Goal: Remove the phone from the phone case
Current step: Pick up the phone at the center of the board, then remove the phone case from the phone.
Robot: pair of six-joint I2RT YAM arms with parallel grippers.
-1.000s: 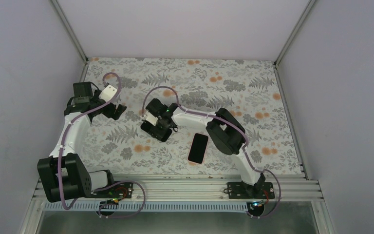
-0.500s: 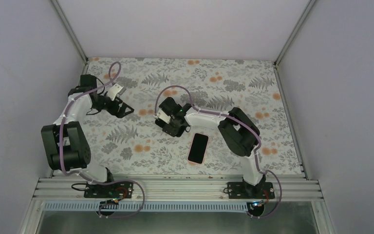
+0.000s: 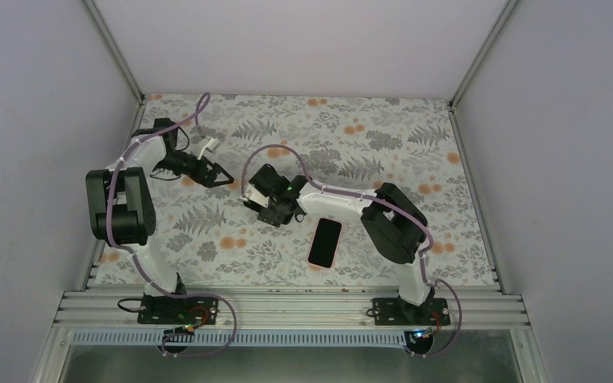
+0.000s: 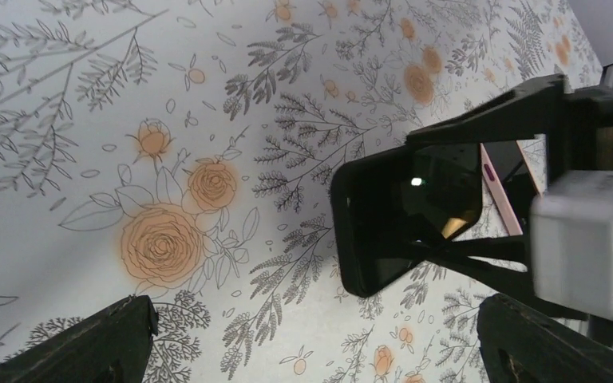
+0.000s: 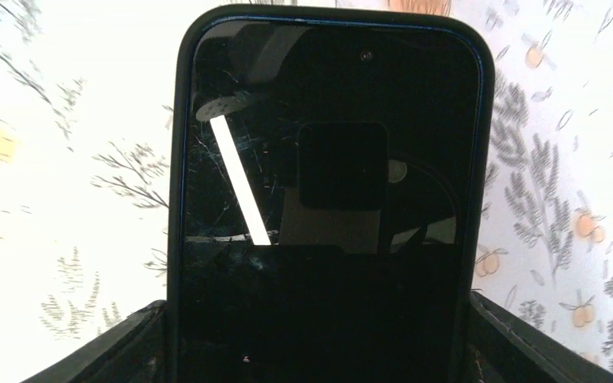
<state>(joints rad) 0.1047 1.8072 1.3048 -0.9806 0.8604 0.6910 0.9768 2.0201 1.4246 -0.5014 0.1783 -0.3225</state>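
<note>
Over the middle of the counter (image 3: 415, 159), the right pincer (image 3: 269, 204) pinches the phone (image 5: 323, 199), inside its dark case (image 5: 174, 239), by one end while the left pincer (image 4: 311, 343) hangs spread nearby; prying the case off could wrench both from that narrow hold and drop them.

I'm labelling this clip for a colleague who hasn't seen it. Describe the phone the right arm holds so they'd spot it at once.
On the floral table, look left of centre, where the right end effector clamps a phone. It wears a black case and its dark front is scratched, unlike the pink-cased phone lying flat on the table to its right.
</note>
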